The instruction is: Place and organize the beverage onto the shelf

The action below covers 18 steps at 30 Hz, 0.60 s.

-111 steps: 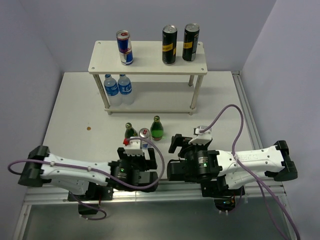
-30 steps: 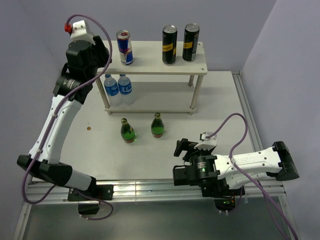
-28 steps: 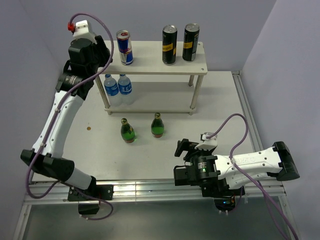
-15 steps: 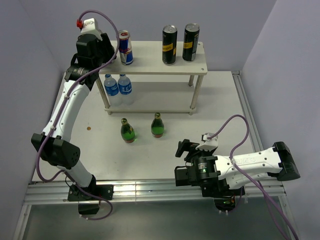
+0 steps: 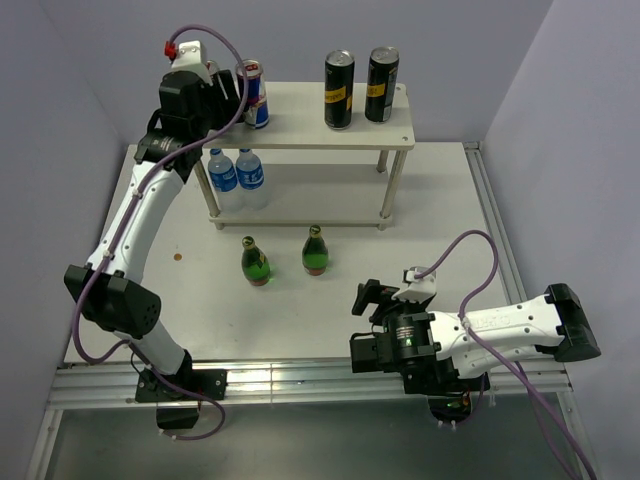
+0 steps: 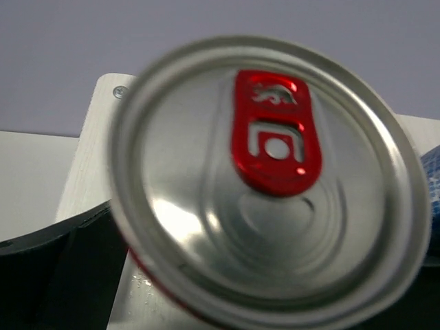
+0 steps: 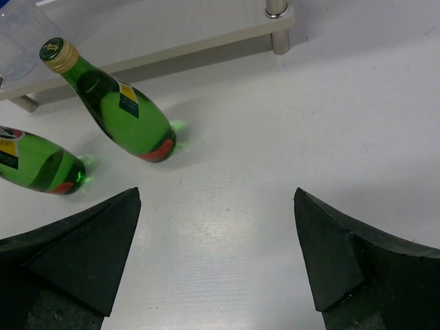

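My left gripper (image 5: 216,92) is at the left end of the shelf's top board (image 5: 300,130), opening around a slim silver-and-blue can whose lid with its red tab (image 6: 275,130) fills the left wrist view. It is close beside the other slim can (image 5: 252,95), which stands on that board. Two black cans (image 5: 339,90) (image 5: 381,85) stand at the right end. Two green bottles (image 5: 256,265) (image 5: 316,253) stand on the table in front of the shelf; both show in the right wrist view (image 7: 124,113) (image 7: 34,168). My right gripper (image 5: 370,295) (image 7: 216,234) is open and empty, low over the table.
Two clear water bottles with blue labels (image 5: 223,178) (image 5: 250,175) stand on the lower tier at the left. A shelf leg (image 7: 277,24) is ahead of the right gripper. A small brown spot (image 5: 177,257) lies on the table at the left.
My left gripper took the slim can from the table, lifted it to the shelf's left end, then moved it right, up beside the standing slim can. The right arm barely moved.
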Motion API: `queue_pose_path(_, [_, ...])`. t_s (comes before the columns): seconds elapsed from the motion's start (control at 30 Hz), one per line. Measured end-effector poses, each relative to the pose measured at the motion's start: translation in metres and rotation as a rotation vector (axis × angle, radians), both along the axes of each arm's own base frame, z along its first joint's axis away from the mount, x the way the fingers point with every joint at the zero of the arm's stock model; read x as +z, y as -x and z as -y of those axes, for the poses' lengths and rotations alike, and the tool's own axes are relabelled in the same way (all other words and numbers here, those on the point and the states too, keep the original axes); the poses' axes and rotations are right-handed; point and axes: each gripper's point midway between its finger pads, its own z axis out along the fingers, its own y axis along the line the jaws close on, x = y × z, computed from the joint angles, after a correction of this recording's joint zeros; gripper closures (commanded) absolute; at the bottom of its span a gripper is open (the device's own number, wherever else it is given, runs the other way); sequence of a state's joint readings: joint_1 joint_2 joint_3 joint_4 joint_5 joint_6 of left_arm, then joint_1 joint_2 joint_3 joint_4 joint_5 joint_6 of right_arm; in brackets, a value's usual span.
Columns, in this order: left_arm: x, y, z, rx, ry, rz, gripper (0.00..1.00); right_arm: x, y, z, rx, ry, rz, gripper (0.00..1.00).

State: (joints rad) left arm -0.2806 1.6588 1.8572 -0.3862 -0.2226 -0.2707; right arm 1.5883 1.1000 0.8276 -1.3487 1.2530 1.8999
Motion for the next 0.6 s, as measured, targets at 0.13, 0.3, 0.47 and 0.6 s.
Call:
queue_pose_path(0.13, [-0.008, 0.002, 0.006, -0.001, -0.024, -0.015, 0.06, -0.001, 0.000, 0.002, 0.000, -0.004, -0.005, 0.00])
queue_pose_path(0.3, [-0.013, 0.009, 0.007, 0.014, -0.043, -0.023, 0.01, -0.005, 0.001, 0.005, -0.001, 0.005, -0.009, 0.00])
queue_pose_path(0.47, [-0.006, 0.034, -0.003, 0.040, -0.046, -0.012, 0.01, -0.009, 0.001, 0.008, 0.000, 0.021, -0.012, 0.00])
queue_pose_path(0.6, [0.007, 0.062, -0.015, 0.058, -0.038, 0.017, 0.01, -0.009, 0.001, 0.008, 0.003, 0.029, -0.013, 0.00])
